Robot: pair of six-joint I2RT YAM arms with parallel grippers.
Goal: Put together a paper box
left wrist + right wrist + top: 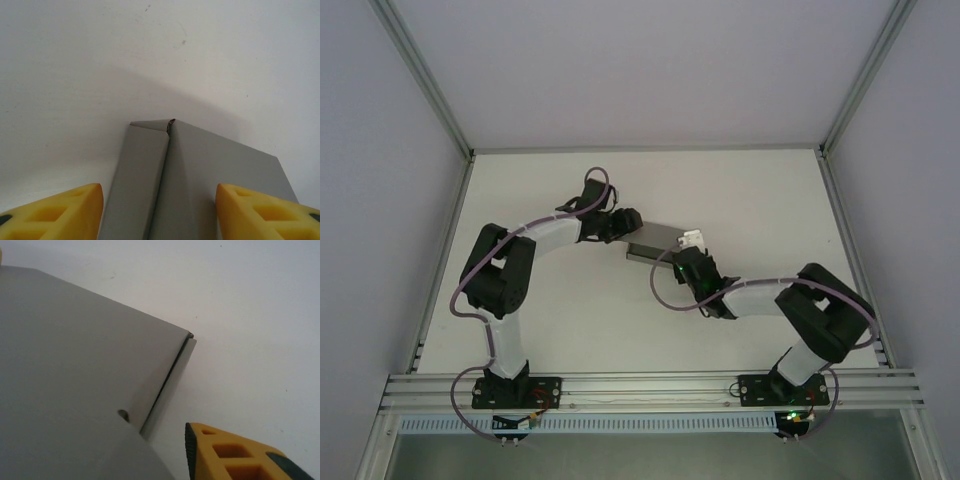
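Note:
The grey paper box lies low and part-folded at the table's middle, between the two grippers. My left gripper is at its left end. In the left wrist view its yellow fingers stand wide apart, open, straddling the box, whose folded wall and corner seam point away. My right gripper is at the box's right end. In the right wrist view one yellow finger stands clear of the box edge with bare table between them. The other finger is hidden under the grey panel.
The white table spreads round the box, with free room at the back and on both sides. Aluminium frame rails run along the near edge and up the sides. Purple cables loop off both arms.

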